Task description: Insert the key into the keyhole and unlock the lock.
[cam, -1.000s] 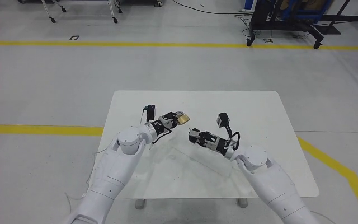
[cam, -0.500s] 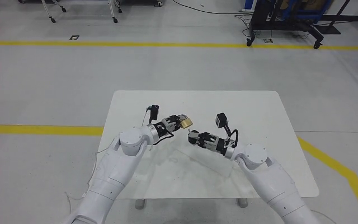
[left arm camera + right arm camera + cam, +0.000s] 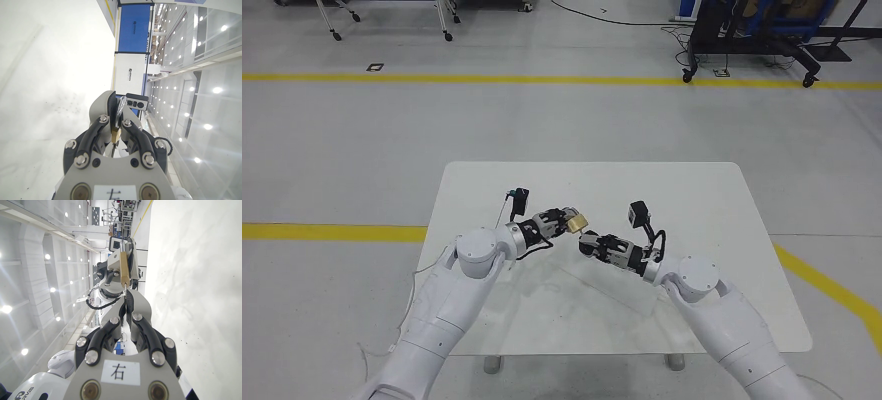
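**Above the white surface [image 3: 692,190], key [image 3: 125,290] tip at the lock [image 3: 124,266]**

The surface stands on a grey hall floor [image 3: 542,120] marked with yellow lines. Both arms meet over its middle, with the things held clear of it.

The left gripper [image 3: 562,219] is clamped on the shackle end of the brass lock, whose body points toward the other arm. The right gripper [image 3: 127,299] is pinched flat on the key's head, and the thin blade touches the lock's near end. How deep it sits cannot be told.

The lock looks small, dense and rigid. Held only by its shackle, it may swivel under a push. The key is probably light, stiff and slick, so the best hold is flat across its head.
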